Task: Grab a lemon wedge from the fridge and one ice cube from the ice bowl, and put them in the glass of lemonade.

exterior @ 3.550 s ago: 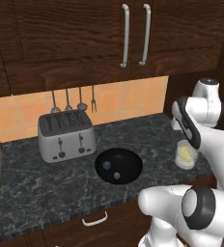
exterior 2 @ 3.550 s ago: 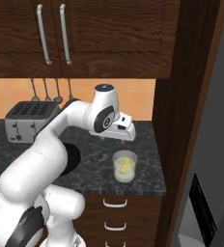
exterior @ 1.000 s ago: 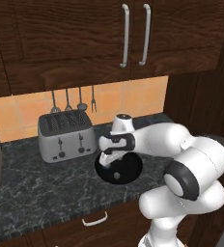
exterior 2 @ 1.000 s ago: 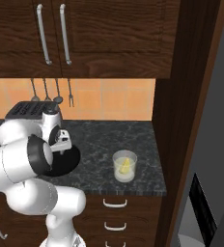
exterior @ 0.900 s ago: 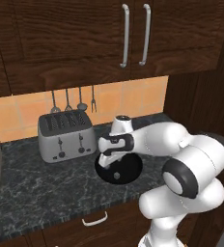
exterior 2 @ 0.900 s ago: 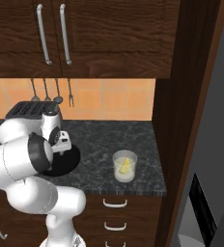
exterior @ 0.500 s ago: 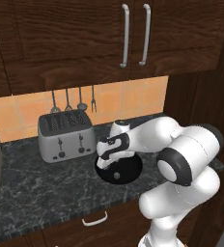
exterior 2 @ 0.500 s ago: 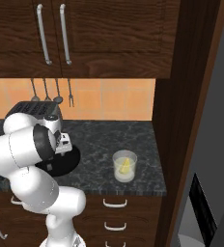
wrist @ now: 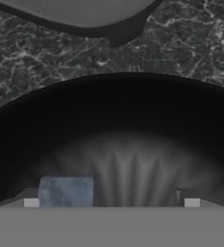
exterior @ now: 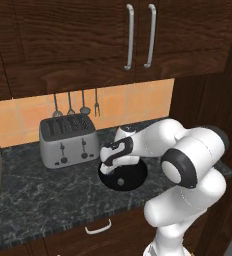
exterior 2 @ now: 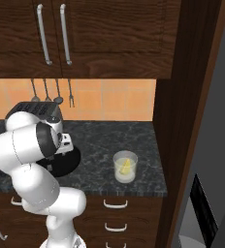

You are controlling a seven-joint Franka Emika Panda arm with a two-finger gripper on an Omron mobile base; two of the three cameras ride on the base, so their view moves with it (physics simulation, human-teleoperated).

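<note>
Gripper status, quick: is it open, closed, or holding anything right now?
Gripper: open, jaws wide and holding nothing, low inside the ice bowl with an ice cube by one fingertip.

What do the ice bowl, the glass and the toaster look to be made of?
Ice bowl: glossy black, perhaps glazed ceramic or plastic; the hand view shows soft streaked reflections inside.
Glass: clear glass or plastic; the pale drink and yellow wedge show through.
Toaster: brushed grey metal look, with dark slots.
</note>
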